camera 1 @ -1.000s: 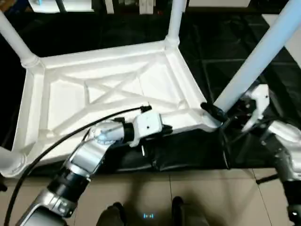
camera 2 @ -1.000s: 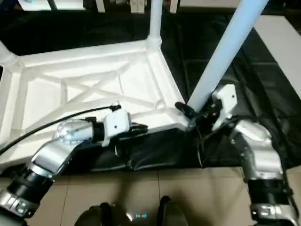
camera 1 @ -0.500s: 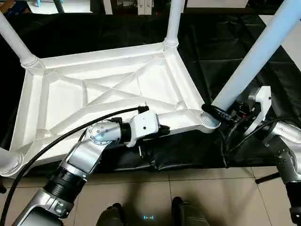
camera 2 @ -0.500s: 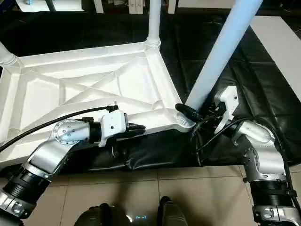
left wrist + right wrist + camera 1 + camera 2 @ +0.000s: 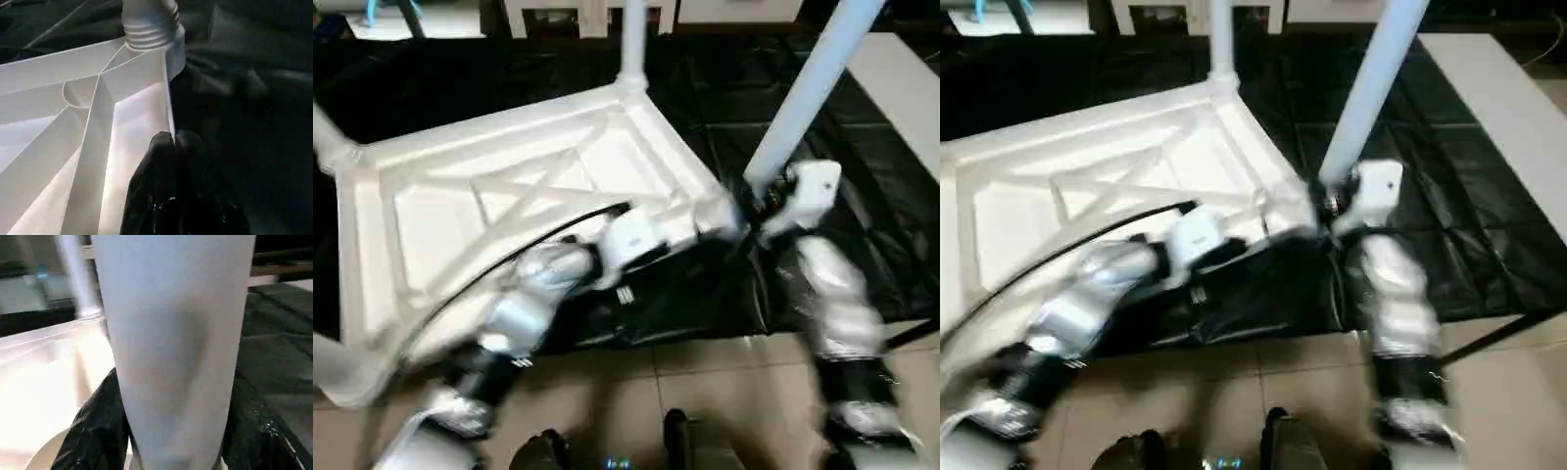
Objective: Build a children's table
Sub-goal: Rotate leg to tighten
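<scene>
Black-draped surface (image 5: 862, 196): final leg (image 5: 800, 98) being seated in tabletop (image 5: 460, 196) corner socket.
Right end effector (image 5: 171, 450) grips leg; left end effector (image 5: 175, 142), closed, braces rim. Next: press leg home.

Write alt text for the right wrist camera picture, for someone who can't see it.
A thick white table leg stands upright between the right gripper's two black fingers, which close around it on either side. Behind lies the white tabletop, underside up, on a black-draped table.
</scene>
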You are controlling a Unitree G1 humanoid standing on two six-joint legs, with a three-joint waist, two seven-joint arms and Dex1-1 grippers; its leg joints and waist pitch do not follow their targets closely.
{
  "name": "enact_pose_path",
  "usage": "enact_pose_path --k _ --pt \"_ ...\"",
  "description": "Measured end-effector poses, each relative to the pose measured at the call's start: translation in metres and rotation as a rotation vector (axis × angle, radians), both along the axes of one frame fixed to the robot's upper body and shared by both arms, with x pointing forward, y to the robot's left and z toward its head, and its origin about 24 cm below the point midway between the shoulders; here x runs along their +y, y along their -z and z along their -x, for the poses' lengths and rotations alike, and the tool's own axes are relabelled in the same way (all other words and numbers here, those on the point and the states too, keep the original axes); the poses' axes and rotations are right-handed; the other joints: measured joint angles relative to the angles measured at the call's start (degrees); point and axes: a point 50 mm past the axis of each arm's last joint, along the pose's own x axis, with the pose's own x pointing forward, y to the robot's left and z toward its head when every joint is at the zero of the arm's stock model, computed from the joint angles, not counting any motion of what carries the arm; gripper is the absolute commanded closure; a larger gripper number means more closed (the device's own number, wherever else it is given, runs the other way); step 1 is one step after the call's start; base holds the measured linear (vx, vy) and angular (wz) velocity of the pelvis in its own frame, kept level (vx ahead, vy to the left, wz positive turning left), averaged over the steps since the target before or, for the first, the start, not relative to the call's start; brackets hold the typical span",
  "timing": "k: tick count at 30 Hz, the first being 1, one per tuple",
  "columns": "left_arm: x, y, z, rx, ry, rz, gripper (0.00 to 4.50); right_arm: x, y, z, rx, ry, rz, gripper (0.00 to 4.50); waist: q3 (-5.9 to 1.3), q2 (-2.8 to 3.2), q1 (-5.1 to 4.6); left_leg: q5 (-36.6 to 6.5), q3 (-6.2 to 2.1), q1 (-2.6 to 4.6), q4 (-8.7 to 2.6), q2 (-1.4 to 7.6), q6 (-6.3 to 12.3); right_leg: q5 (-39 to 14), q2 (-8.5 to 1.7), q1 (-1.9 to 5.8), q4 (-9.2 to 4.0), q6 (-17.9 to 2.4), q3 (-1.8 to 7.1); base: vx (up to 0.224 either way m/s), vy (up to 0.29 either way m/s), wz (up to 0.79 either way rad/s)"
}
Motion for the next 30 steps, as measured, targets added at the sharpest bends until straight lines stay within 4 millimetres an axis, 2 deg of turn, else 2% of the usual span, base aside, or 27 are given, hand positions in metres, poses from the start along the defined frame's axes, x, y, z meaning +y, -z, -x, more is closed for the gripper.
enact_pose_path --k 2,5,6,8,12,13,15,17,19,22,23,28,30 --pt "-0.011 0.002 0.006 0.009 0.052 -0.002 4.50 -0.001 0.001 -0.003 0.013 0.028 -0.001 2.60 -0.08 -0.13 0.02 0.0 -0.08 -0.01 -0.03 -0.01 0.00 0.0 0.01 0.15 -0.23 0.0 -0.05 0.000 0.000 0.00" --pt "-0.025 0.010 0.018 0.041 0.165 -0.032 4.50 0.006 -0.004 -0.006 -0.002 -0.073 0.032 2.60 0.05 -0.24 -0.43 0.0 -0.13 -0.17 -0.10 -0.05 0.01 0.1 0.00 -0.04 -0.59 0.0 -0.03 0.000 0.000 0.00" --pt "-0.023 0.011 0.017 0.039 0.172 -0.040 4.50 0.007 -0.005 -0.006 -0.012 -0.104 0.041 2.25 0.08 -0.27 -0.50 0.0 -0.15 -0.17 -0.09 -0.05 0.01 0.2 0.01 -0.05 -0.60 0.0 -0.07 0.000 0.000 0.00" --pt "-0.009 0.011 0.014 0.030 0.160 -0.071 4.50 -0.002 -0.007 -0.004 -0.027 -0.169 0.077 1.90 0.12 -0.22 -0.45 0.0 -0.13 -0.02 -0.14 -0.05 0.01 0.6 0.02 -0.06 -0.58 -0.1 -0.11 0.000 0.000 0.00" --pt "0.009 0.008 0.016 0.015 0.209 -0.075 4.50 -0.023 -0.005 0.006 -0.012 -0.340 0.142 1.69 0.47 0.37 0.25 0.0 -0.01 0.00 -0.61 0.01 0.04 0.9 0.05 -0.15 -0.46 -0.4 -0.13 0.000 0.000 0.00" --pt "0.012 0.008 0.016 0.016 0.211 -0.081 4.50 -0.026 -0.005 0.008 -0.011 -0.363 0.157 1.48 0.53 0.49 0.44 0.0 -0.01 -0.01 -0.66 0.01 0.06 0.9 0.07 -0.17 -0.45 -0.4 -0.13 0.000 0.000 0.00" --pt "0.022 0.009 0.015 0.018 0.208 -0.105 4.50 -0.042 -0.009 0.018 -0.012 -0.442 0.224 1.42 0.68 0.76 0.90 0.2 0.00 -0.03 -0.66 0.04 0.33 0.8 0.10 -0.20 -0.45 -0.3 -0.13 0.000 0.000 0.00" --pt "0.037 0.012 0.014 0.031 0.182 -0.137 4.50 -0.058 -0.015 0.026 -0.014 -0.495 0.284 1.42 0.77 0.86 0.85 0.1 0.11 -0.04 -0.66 0.04 0.40 0.8 0.08 -0.22 -0.50 -0.3 -0.08 0.000 0.000 0.00" --pt "0.046 0.011 0.011 0.035 0.163 -0.138 4.50 -0.066 -0.021 0.034 -0.019 -0.546 0.316 1.42 0.87 0.97 0.88 0.1 0.13 -0.05 -0.65 0.04 0.42 0.8 0.07 -0.23 -0.51 -0.3 -0.07 0.000 0.000 0.00" --pt "0.050 0.007 0.010 0.045 0.155 -0.094 4.50 -0.065 -0.024 0.038 -0.035 -0.589 0.322 1.42 0.96 1.10 0.90 0.1 0.16 -0.03 -0.57 0.03 0.44 0.8 0.04 -0.23 -0.47 -0.3 -0.04 0.000 0.000 0.00" --pt "0.048 0.004 0.012 0.061 0.174 -0.046 4.18 -0.065 -0.024 0.040 -0.035 -0.607 0.319 1.39 1.01 1.17 1.14 0.1 0.16 -0.05 -0.52 0.03 0.43 0.8 0.02 -0.23 -0.45 -0.3 -0.03 0.000 0.000 0.00" --pt "0.037 -0.019 0.022 0.093 0.267 0.158 4.07 -0.064 -0.025 0.047 -0.038 -0.653 0.311 1.38 1.12 1.21 1.63 0.1 0.26 -0.07 -0.46 0.02 0.43 0.8 -0.04 -0.22 -0.45 -0.3 0.01 0.000 0.000 0.00" --pt "0.032 -0.029 0.021 0.073 0.270 0.218 3.71 -0.063 -0.026 0.047 -0.047 -0.657 0.313 1.38 1.12 1.21 1.76 0.1 0.28 -0.08 -0.42 0.02 0.43 0.8 -0.05 -0.22 -0.45 -0.3 0.02 0.000 0.000 0.00"
